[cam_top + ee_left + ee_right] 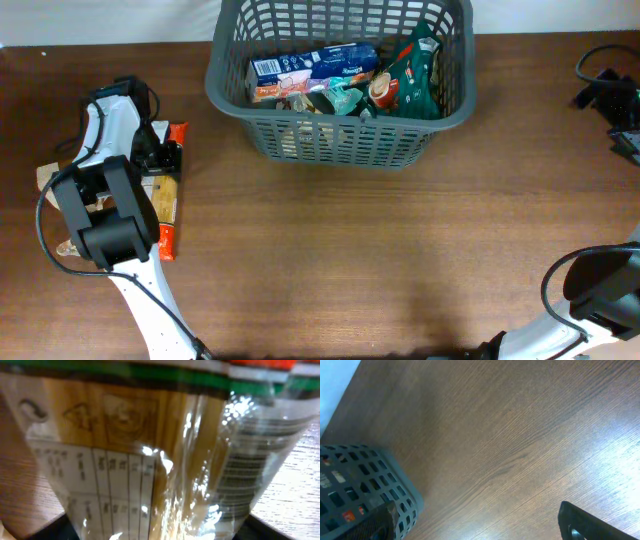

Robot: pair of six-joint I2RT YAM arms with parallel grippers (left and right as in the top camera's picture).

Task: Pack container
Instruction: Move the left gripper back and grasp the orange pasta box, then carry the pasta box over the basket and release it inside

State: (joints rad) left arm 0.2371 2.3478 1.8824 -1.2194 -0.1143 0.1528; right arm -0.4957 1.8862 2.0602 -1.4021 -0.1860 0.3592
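The container, a dark grey lattice basket (330, 135), stands at the back centre and holds several snack packs, among them a blue one (320, 65) and a green one (410, 80). Its corner shows in the right wrist view (370, 485). A clear snack package with orange ends (166, 205) lies on the table at the left and fills the left wrist view (150, 450). My left gripper (160, 155) is right down on it, fingers spread to either side of the package (157, 532). My right gripper (612, 100) is open and empty at the far right (477, 520).
A tan piece of packaging (47, 178) lies under the left arm by the table's left edge. Black cables (600, 65) run at the back right. The wooden table (380, 260) stretches in front of the basket.
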